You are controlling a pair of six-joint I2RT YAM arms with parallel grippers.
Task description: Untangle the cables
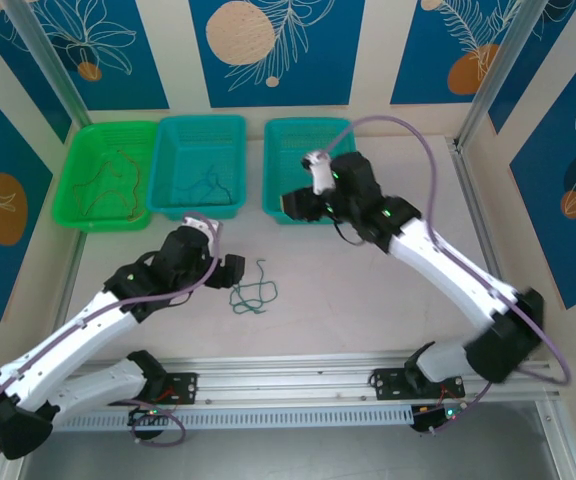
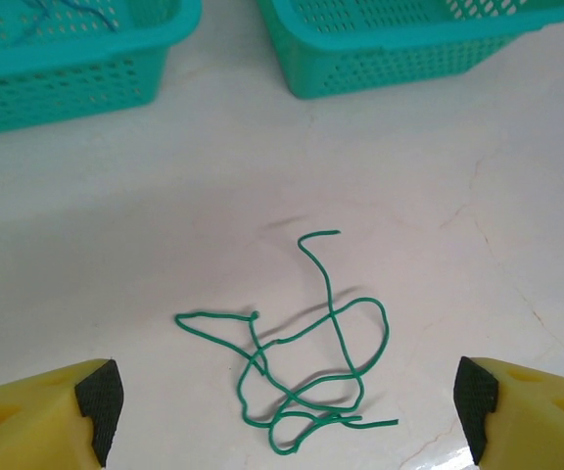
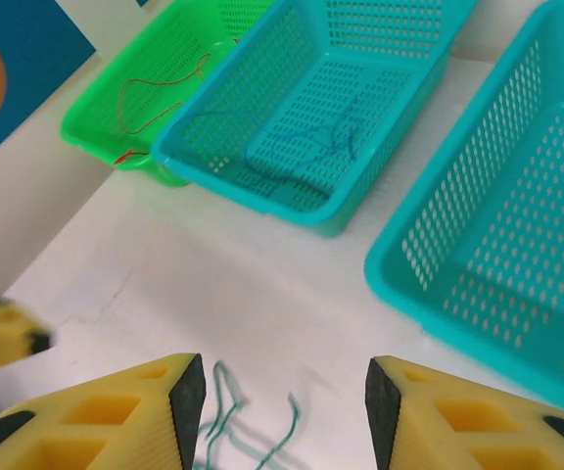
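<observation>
A red-brown cable (image 1: 128, 180) lies curled in the green basket (image 1: 71, 190) at far left, and a blue cable (image 1: 211, 185) lies in the middle basket (image 1: 203, 120) beside it. Nearer the arms, the left pincer (image 2: 287, 401) hangs over the table (image 1: 368, 300), its 2 fingers (image 2: 96, 397) wide apart with nothing between them. Just ahead of it a green cable (image 2: 329, 294) lies loose on the table in crossing loops, clear of all 3 baskets. The right pincer (image 3: 285, 392) hovers by the right basket's (image 1: 298, 125) near left corner, jaws apart, gripping nothing.
</observation>
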